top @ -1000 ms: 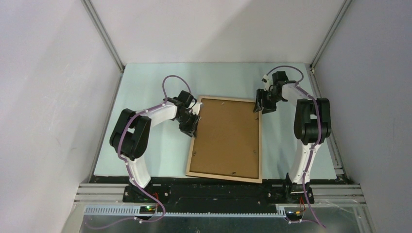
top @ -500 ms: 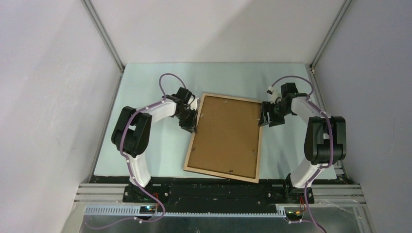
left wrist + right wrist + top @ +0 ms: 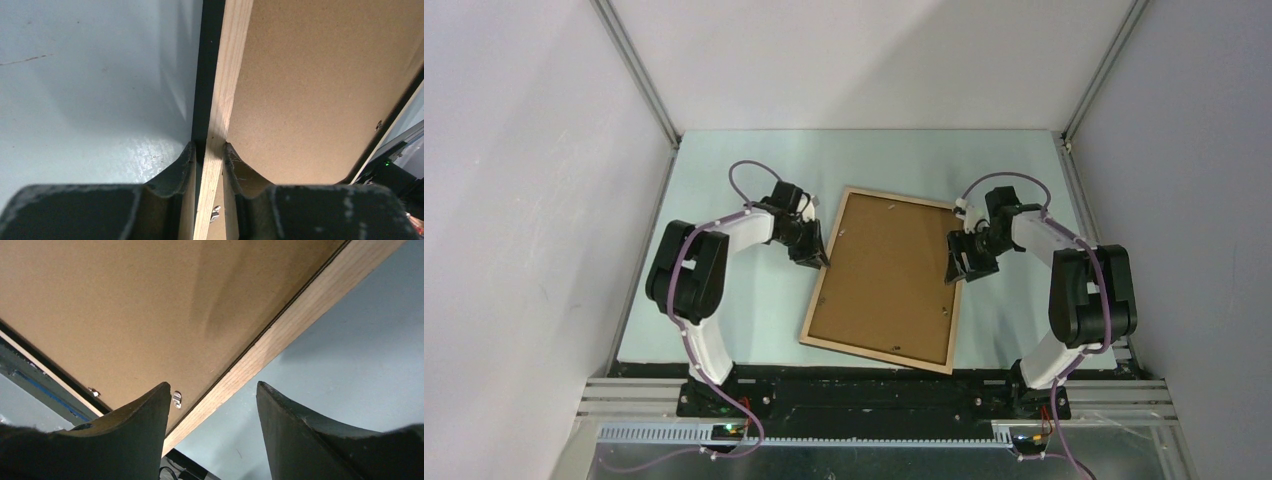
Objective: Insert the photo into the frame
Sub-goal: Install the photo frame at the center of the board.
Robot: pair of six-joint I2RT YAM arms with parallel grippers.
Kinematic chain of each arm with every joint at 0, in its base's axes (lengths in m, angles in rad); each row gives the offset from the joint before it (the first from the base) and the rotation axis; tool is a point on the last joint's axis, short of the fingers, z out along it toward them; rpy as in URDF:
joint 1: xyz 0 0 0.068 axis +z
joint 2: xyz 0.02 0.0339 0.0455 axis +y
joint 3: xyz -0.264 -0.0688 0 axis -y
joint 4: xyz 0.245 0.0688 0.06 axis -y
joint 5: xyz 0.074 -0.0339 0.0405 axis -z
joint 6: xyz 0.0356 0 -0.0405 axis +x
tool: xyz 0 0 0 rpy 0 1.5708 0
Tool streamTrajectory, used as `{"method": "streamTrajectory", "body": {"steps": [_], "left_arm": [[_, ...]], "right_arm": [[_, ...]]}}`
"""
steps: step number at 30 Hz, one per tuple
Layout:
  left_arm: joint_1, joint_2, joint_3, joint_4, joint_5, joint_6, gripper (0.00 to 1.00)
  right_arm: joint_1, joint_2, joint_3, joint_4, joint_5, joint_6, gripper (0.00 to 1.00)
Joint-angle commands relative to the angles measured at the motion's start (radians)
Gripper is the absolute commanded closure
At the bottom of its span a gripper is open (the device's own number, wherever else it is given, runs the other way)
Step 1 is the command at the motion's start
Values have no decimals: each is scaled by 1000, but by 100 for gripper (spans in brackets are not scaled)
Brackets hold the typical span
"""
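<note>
The frame (image 3: 876, 356) lies slightly askew on the table with its light-wood back up, and a brown hardboard backing panel (image 3: 889, 270) fills it. My left gripper (image 3: 821, 258) is shut on the frame's left rail (image 3: 230, 75), which runs between the two fingers (image 3: 208, 147). My right gripper (image 3: 959, 268) stands open over the right rail (image 3: 300, 315). One of its fingers is above the backing panel (image 3: 125, 305), the other above the bare table (image 3: 212, 390). The photo is hidden or out of view.
A small metal retaining tab (image 3: 176, 399) sits on the backing beside the right rail. Pale green table (image 3: 724, 300) surrounds the frame, with grey walls at the back and sides. The black base rail (image 3: 874, 395) runs just past the frame's near edge.
The frame has turned a little and its near end slid left. My right gripper came down from the far right corner along the right rail and opened wider. The left gripper shifted back, holding the rail.
</note>
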Motion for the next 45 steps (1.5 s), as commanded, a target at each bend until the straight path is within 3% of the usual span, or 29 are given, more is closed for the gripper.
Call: {"method": "streamTrajectory", "body": {"steps": [1, 16, 26, 45], "left_arm": [[23, -36, -30, 73, -13, -66, 100], [25, -73, -38, 77, 15, -10, 100], [29, -102, -51, 81, 20, 8, 100], [37, -114, -76, 123, 20, -44, 100]], "right_arm": [[25, -7, 0, -3, -39, -29, 32], [17, 155, 156, 23, -59, -4, 33], [38, 261, 355, 10, -77, -2, 32], [67, 54, 70, 10, 15, -42, 25]]}}
